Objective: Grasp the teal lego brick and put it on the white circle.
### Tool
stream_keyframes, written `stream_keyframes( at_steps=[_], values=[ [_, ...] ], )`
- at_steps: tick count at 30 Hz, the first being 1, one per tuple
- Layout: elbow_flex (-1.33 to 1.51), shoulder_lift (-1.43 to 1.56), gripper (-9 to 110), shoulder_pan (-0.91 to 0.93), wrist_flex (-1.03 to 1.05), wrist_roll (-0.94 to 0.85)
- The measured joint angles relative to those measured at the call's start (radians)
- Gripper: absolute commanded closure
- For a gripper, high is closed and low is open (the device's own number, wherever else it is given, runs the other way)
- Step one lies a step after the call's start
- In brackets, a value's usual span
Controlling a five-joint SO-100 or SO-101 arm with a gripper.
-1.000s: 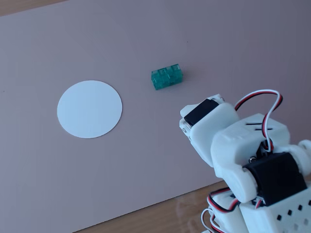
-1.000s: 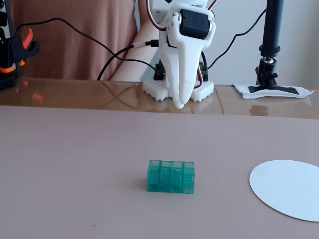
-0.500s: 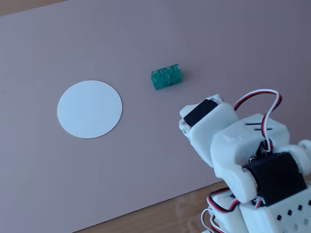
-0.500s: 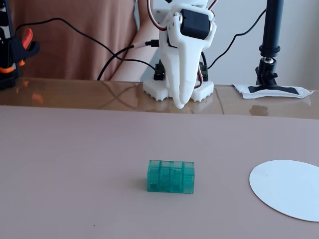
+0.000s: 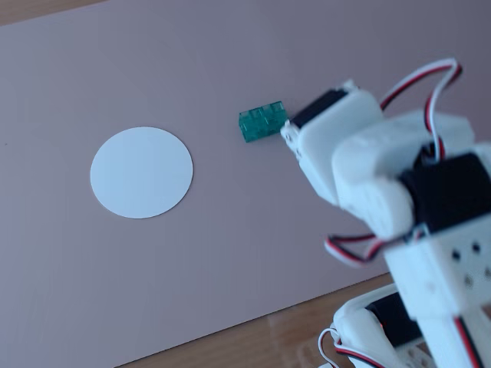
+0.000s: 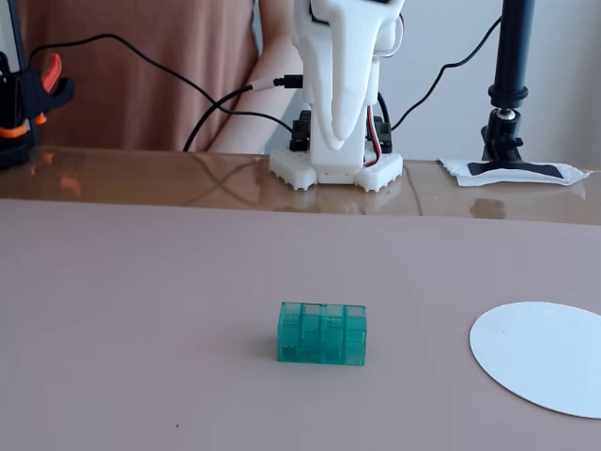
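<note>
The teal lego brick (image 5: 262,121) (image 6: 322,334) lies on the pinkish mat (image 5: 230,253) (image 6: 141,310), studs facing sideways. The white circle (image 5: 141,172) (image 6: 545,357) lies flat on the mat, well apart from the brick and with nothing on it. My gripper (image 6: 342,132) hangs above the table behind the brick, pointing down; its two fingers look pressed together and hold nothing. In a fixed view the white wrist block (image 5: 334,134) sits right beside the brick's right end and hides the fingers.
The arm's base (image 6: 333,169) stands on the glossy wooden table (image 5: 268,330) behind the mat. A black camera stand (image 6: 512,85) is at the back right, a black-and-orange clamp (image 6: 28,94) at the back left. Black cables (image 6: 216,103) and a person in brown are behind.
</note>
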Motion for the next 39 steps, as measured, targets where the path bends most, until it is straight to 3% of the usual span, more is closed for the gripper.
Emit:
stream_keyframes(
  at_steps=[5,11,16,26,31,39],
  values=[
    [-0.278,-0.388,102,0.021,0.000,0.028],
    [-0.528,-0.773,80,0.021,0.063,0.028],
    [-0.634,-1.005,76,0.035,0.091,-0.011],
    [-0.824,-1.388,80,0.060,0.095,-0.057],
    [-0.925,-1.489,101,0.058,0.130,-0.089],
    [-0.966,-1.528,102,0.049,0.169,-0.107]
  ],
)
